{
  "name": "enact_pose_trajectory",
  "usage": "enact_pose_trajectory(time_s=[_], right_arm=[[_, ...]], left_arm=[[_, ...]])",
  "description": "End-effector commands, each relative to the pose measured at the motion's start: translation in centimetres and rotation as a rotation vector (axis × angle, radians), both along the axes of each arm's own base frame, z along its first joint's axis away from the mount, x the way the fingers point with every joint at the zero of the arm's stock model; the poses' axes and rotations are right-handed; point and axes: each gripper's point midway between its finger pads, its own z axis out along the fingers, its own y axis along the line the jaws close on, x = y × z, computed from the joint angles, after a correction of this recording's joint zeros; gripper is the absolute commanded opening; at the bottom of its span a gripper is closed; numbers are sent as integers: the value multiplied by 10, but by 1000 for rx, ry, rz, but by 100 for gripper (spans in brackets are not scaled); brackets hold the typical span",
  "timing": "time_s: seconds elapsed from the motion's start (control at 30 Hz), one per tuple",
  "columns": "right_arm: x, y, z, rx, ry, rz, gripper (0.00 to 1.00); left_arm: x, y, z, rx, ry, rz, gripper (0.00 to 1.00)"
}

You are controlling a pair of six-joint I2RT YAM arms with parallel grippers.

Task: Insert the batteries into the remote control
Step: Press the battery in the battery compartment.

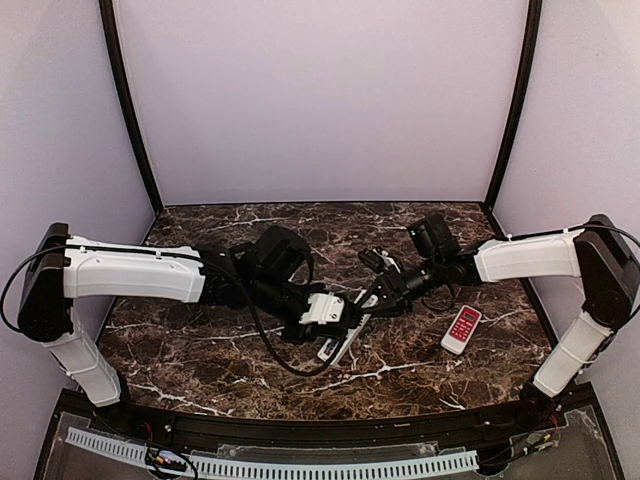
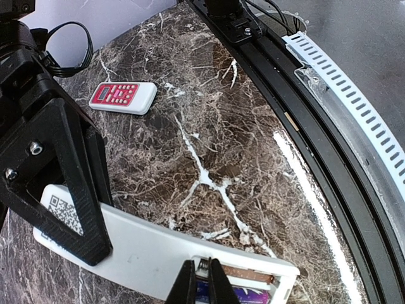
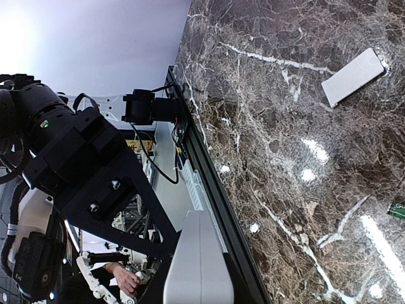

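Left gripper (image 2: 202, 282) jaws nearly together over the open battery bay of the remote control (image 2: 145, 253); a bluish battery (image 2: 243, 295) lies inside. Right gripper (image 3: 196, 266) clamps the remote's other end, mid-table. Red remote (image 1: 462, 328) lies right.

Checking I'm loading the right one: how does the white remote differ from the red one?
The white remote is longer and slimmer; the red remote is short. The white remote shows its back with the battery bay open, the red remote its buttons. The right gripper clamps the white remote; the red remote lies untouched. Both have white casings.
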Motion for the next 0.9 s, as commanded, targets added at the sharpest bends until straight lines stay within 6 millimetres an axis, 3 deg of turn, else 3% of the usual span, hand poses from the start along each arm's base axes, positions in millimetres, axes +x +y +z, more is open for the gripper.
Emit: enact_pose_trajectory(time_s=[0.0, 0.87], right_arm=[[0, 4, 46, 122, -91, 40, 0], [-8, -2, 79, 251, -107, 76, 0]], left_arm=[[-17, 26, -26, 109, 67, -6, 7], [-8, 51, -59, 283, -96, -35, 9]])
